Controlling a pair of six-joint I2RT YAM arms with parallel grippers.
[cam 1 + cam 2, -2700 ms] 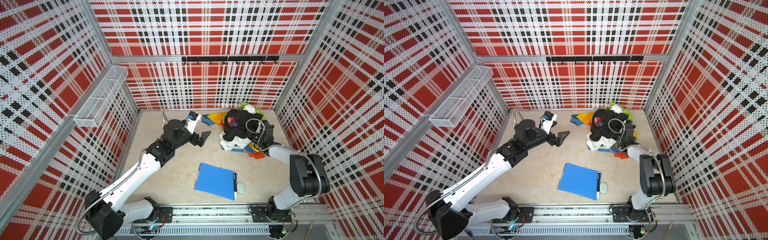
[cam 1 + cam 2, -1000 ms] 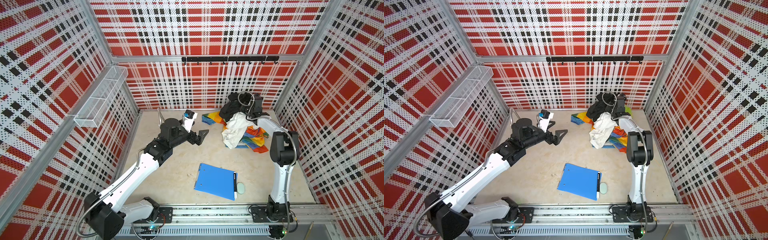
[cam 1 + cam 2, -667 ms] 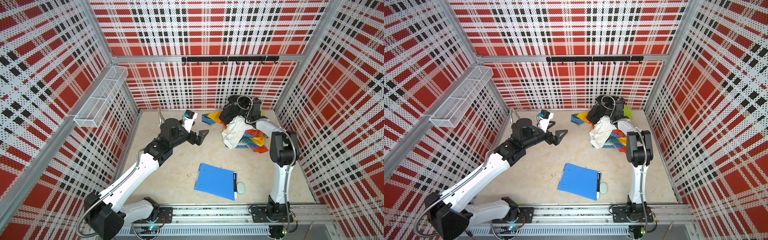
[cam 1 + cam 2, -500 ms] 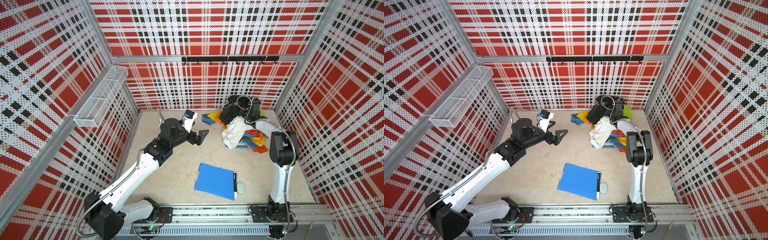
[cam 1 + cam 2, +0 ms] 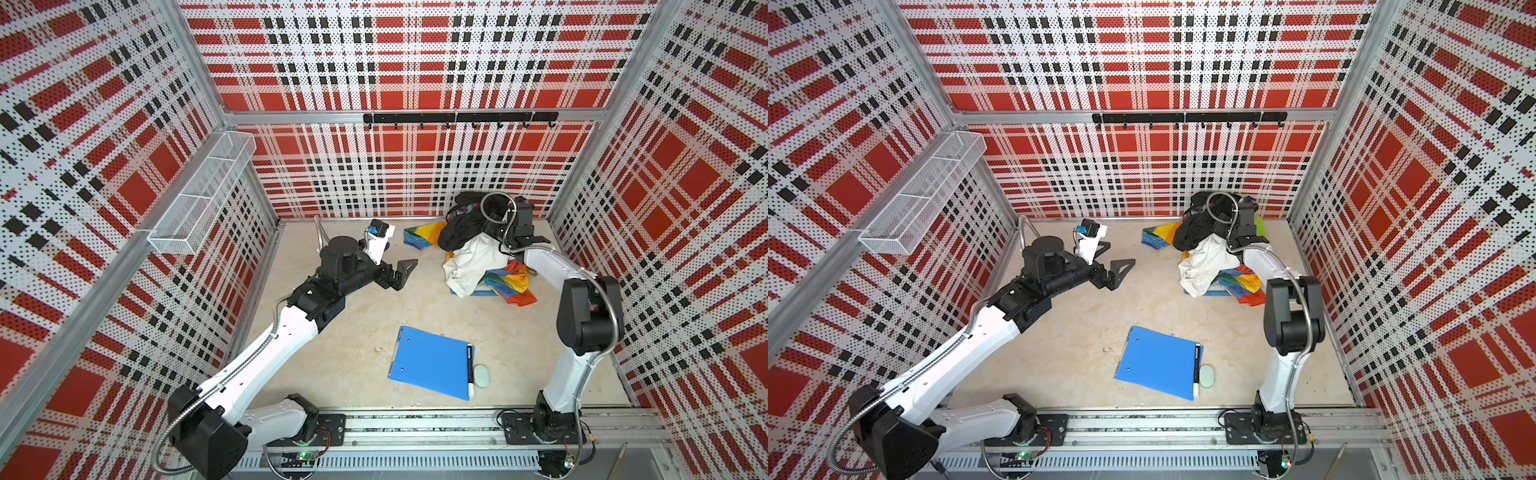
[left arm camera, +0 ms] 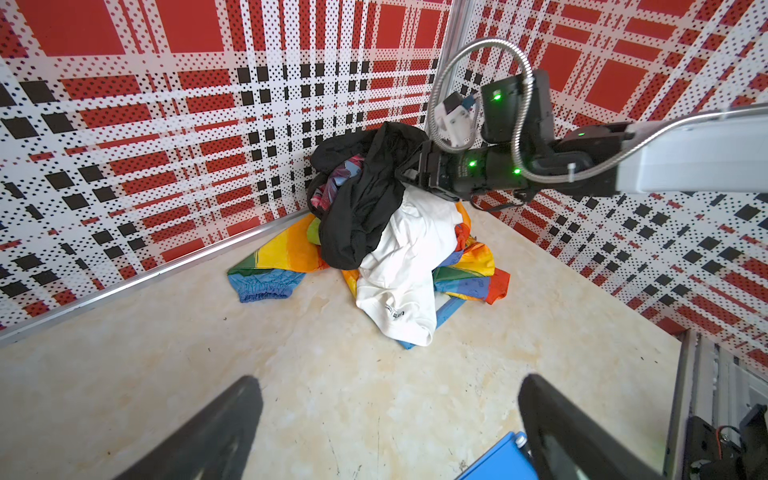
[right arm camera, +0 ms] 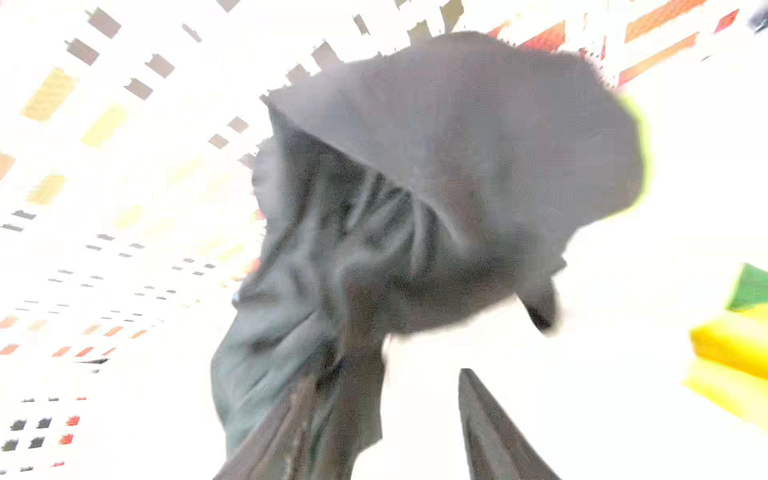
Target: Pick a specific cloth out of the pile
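Both apart: left end effector (image 5: pixel 405 272) well clear of heaped mixed-fabric pile (image 5: pixel 465 257); right end effector (image 7: pixel 388 374) atop pile, touching crumpled black fabric (image 7: pixel 457 166).

A black marker (image 5: pixel 470 369) lies along the blue clipboard (image 5: pixel 428 365) edge.

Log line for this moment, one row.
left hand: open, empty, above table | right hand: open at black cloth atop pile | rainbow cloth: partly under white cloth, not gripped

Top views evenly bright — right wrist overexposed, blurred.
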